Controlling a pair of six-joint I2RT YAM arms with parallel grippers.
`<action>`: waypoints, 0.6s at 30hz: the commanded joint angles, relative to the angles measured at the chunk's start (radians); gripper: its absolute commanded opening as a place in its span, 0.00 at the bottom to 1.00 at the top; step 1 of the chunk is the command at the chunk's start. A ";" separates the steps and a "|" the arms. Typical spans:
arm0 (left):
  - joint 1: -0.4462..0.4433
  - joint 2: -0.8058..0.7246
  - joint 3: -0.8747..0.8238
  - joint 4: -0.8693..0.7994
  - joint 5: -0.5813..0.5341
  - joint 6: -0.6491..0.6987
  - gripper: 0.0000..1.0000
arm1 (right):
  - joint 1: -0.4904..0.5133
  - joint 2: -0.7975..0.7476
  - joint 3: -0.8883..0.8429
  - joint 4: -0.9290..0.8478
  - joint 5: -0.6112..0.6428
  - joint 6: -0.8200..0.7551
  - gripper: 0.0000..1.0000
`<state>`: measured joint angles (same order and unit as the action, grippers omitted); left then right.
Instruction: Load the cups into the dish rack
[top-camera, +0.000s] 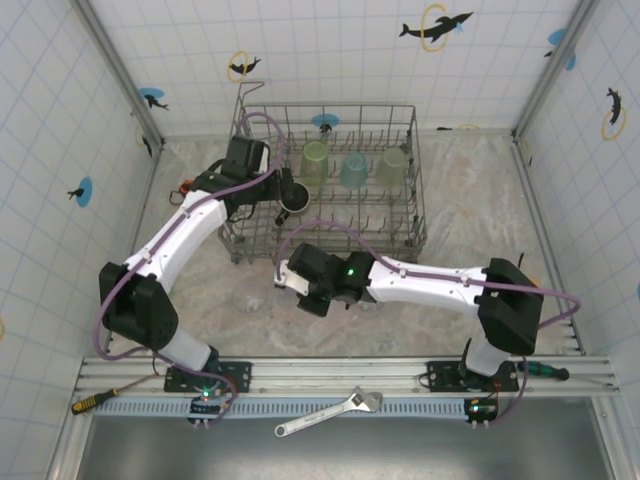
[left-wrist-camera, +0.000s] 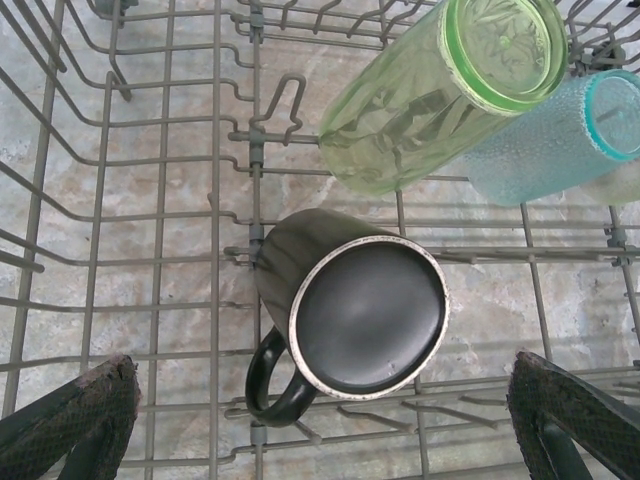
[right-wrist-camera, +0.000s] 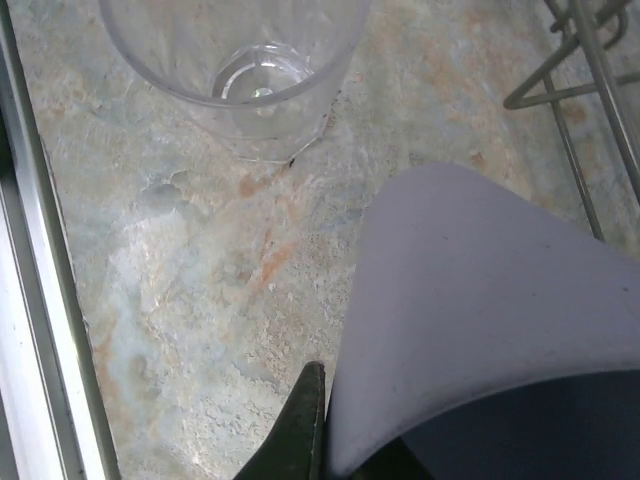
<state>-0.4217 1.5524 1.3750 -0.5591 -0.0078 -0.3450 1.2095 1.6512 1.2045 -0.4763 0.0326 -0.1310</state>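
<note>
The grey wire dish rack (top-camera: 330, 108) holds a green cup (top-camera: 315, 160), a teal cup (top-camera: 353, 168), a pale green cup (top-camera: 391, 166) and a black mug (top-camera: 293, 196). My left gripper (top-camera: 278, 196) hangs open over the rack, its fingertips (left-wrist-camera: 75, 420) wide apart on either side of the upturned black mug (left-wrist-camera: 350, 310) and touching nothing. The green cup (left-wrist-camera: 430, 100) and the teal cup (left-wrist-camera: 560, 140) lean on the tines beyond it. My right gripper (right-wrist-camera: 335, 440) is shut on the wall of a lavender cup (right-wrist-camera: 480, 300), just in front of the rack. A clear cup (right-wrist-camera: 245, 70) stands upright on the table ahead of it.
A rack corner wire (right-wrist-camera: 590, 70) is close on the right of the held cup. A small orange-and-black tape measure (top-camera: 183, 187) lies left of the rack. A wrench (top-camera: 330, 412) and a screwdriver (top-camera: 95, 400) lie by the near rail. Tiled walls enclose the table.
</note>
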 joint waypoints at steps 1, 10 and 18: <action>0.004 0.009 0.033 -0.001 0.009 -0.003 0.97 | 0.003 -0.026 0.026 -0.039 0.021 -0.001 0.00; 0.004 0.016 0.049 -0.001 0.011 0.000 0.97 | 0.000 -0.182 0.020 -0.037 0.042 0.001 0.00; 0.004 0.017 0.043 0.001 0.018 -0.005 0.97 | -0.043 -0.289 0.030 -0.014 0.006 0.004 0.00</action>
<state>-0.4217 1.5566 1.3956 -0.5591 -0.0032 -0.3450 1.1877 1.3975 1.2045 -0.5121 0.0528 -0.1299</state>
